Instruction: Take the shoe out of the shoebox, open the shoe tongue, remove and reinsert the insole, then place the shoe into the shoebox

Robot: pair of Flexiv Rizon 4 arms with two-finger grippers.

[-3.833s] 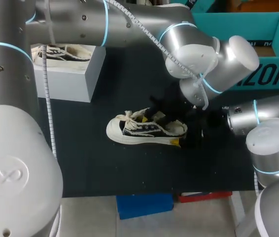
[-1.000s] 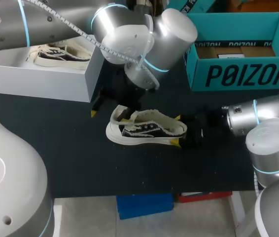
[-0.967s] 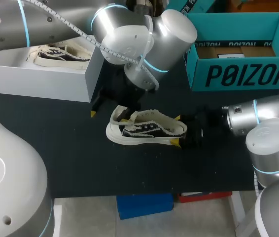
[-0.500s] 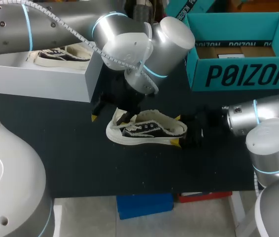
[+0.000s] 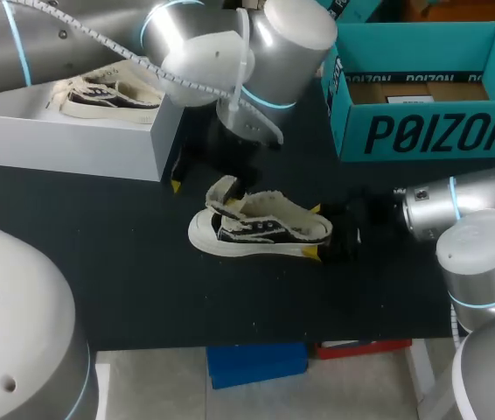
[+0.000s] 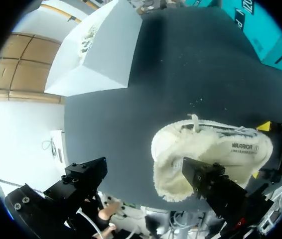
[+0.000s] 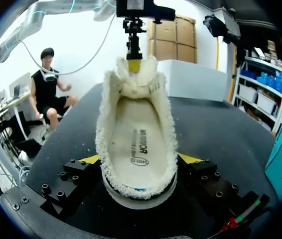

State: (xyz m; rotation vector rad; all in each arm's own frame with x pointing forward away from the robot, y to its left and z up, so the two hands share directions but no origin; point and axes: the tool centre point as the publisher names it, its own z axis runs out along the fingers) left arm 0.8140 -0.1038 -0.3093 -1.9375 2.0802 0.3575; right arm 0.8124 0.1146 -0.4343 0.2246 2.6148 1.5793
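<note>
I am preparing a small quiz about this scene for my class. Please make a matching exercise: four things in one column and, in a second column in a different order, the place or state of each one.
Things:
1. right gripper
2. left gripper
3. second shoe
4. teal box

Places or states:
A. inside the white shoebox
B. at the back right of the table
C. shut on the heel of the shoe lying on the table
D. open, one finger at that shoe's tongue

Pairs: 1-C, 2-D, 3-A, 4-B.
</note>
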